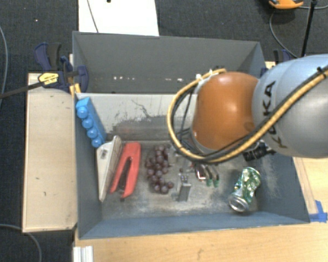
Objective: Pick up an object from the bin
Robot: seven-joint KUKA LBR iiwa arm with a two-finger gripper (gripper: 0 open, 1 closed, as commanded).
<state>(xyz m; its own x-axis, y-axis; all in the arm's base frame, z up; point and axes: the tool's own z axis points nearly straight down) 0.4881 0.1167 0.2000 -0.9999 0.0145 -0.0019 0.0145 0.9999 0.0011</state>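
The bin (164,59) is the largest thing, and the arm (300,113) comes in from the right. Its orange cover (224,113) hides the wrist and part of the floor under it. The gripper (190,182) is low on the floor, just beside the grapes (159,171), which lie in the middle between a red stapler (127,169) and a crushed can (245,189). The grapes are probably plastic: light, bumpy and a little loose, so a hold across the thick middle of the bunch seems safest. The cover's shadow makes the gripper hard to read, and I cannot tell if its jaws are open or closed.
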